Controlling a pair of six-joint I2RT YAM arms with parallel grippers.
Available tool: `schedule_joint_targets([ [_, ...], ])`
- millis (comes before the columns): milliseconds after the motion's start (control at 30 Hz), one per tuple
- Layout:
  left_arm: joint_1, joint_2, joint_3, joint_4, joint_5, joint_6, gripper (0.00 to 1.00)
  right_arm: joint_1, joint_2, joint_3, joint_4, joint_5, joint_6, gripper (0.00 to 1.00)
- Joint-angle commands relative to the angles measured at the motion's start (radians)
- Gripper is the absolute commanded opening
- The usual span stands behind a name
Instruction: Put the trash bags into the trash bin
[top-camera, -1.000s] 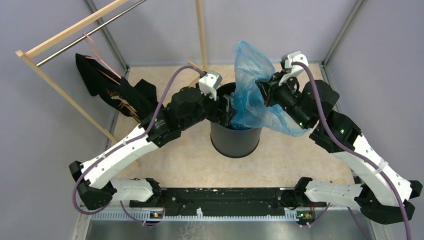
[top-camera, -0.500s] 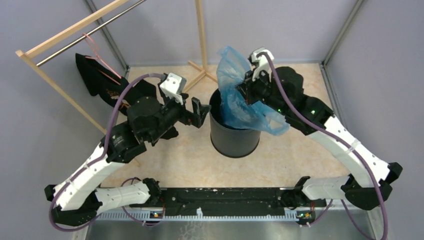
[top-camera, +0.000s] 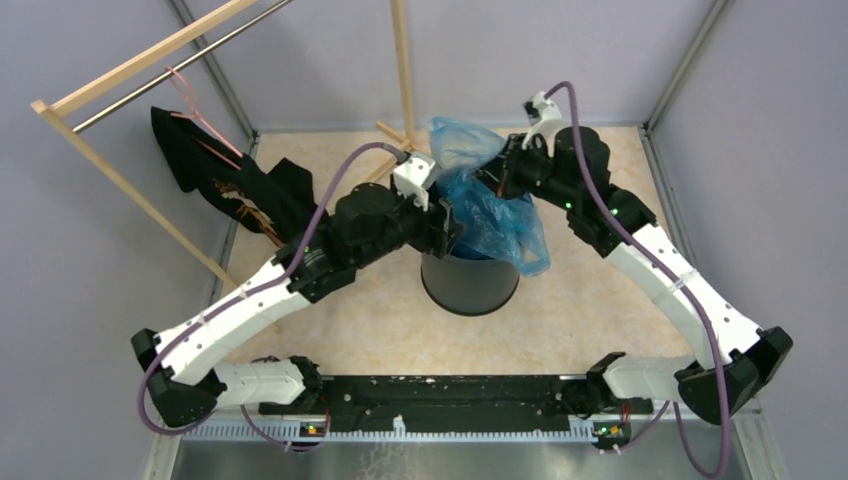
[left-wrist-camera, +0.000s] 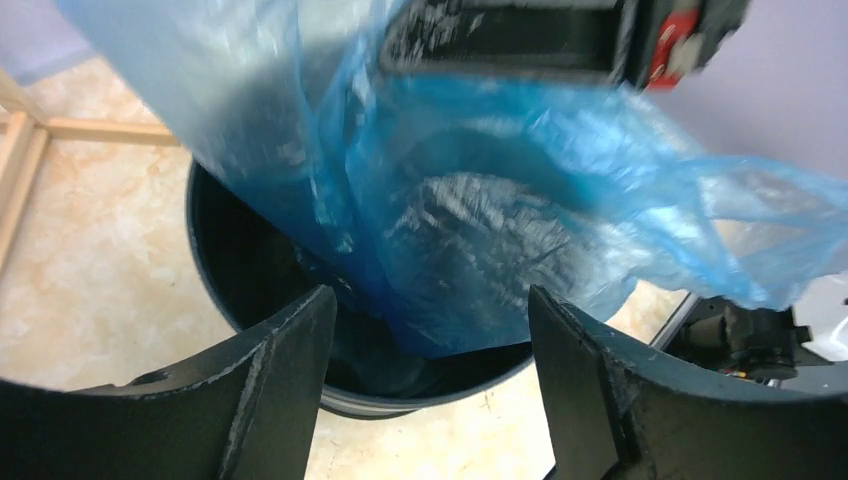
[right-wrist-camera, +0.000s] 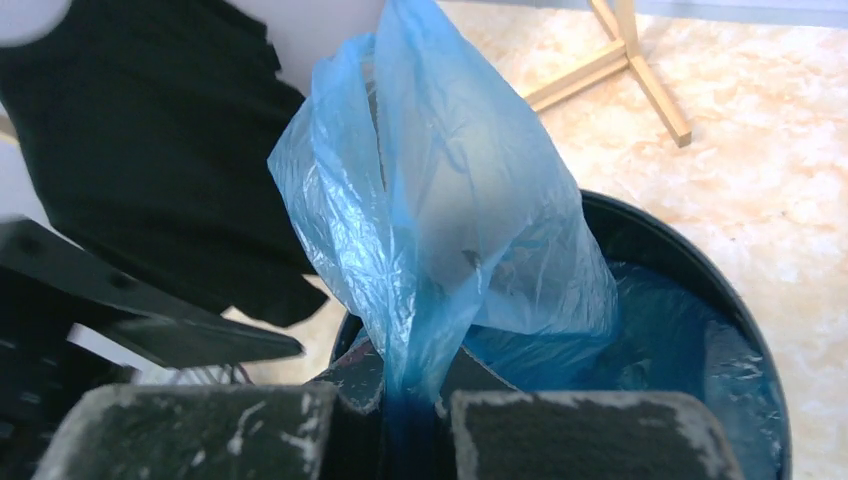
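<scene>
The marbled beige table (top-camera: 360, 330) carried the trash bin (top-camera: 470, 285), a tall round cylinder of smooth dark plastic standing upright near the middle. It was well apart from the table's edges, with tabletop showing to its left, right and near sides. Inside the bin, blue film lay against the lower wall and bottom (the right wrist view showed this best). The rest of the trash bag (top-camera: 490, 215), thin, glossy and wrinkled, rose out of the mouth and spilled over the right side of the rim. The right gripper (right-wrist-camera: 410, 420) was clamped on a gathered twist of the film above the far side of the bin. The left gripper (left-wrist-camera: 430, 320) hung at the bin's left rim with its jaws spread wide. The film hung just beyond its dark fingers (left-wrist-camera: 290, 360), and nothing was pinched between them.
</scene>
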Motion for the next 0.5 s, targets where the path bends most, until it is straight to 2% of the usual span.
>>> schedule_joint_targets([
  [0,0.001,0.057,-0.006,0.116,-0.01,-0.028,0.75,-0.091,-0.05,-0.059,0.192,-0.213,0.202,0.0],
  [67,0.011,0.095,0.016,0.113,-0.026,-0.031,0.7,-0.096,-0.039,-0.076,0.23,-0.27,0.236,0.0],
  [200,0.051,0.191,0.103,0.061,0.004,-0.045,0.53,-0.096,-0.012,-0.109,0.307,-0.381,0.29,0.0],
  [267,0.061,0.213,0.111,0.063,0.039,-0.043,0.44,-0.096,-0.013,-0.117,0.314,-0.387,0.295,0.0],
  [400,0.066,0.194,0.065,0.101,0.069,-0.052,0.07,-0.096,-0.027,-0.103,0.269,-0.359,0.239,0.02],
  [433,0.066,0.176,0.043,0.117,0.064,-0.054,0.01,-0.096,-0.035,-0.096,0.236,-0.332,0.206,0.06],
  [467,0.067,0.157,0.014,0.136,0.052,-0.057,0.0,-0.096,-0.043,-0.079,0.194,-0.301,0.174,0.12],
])
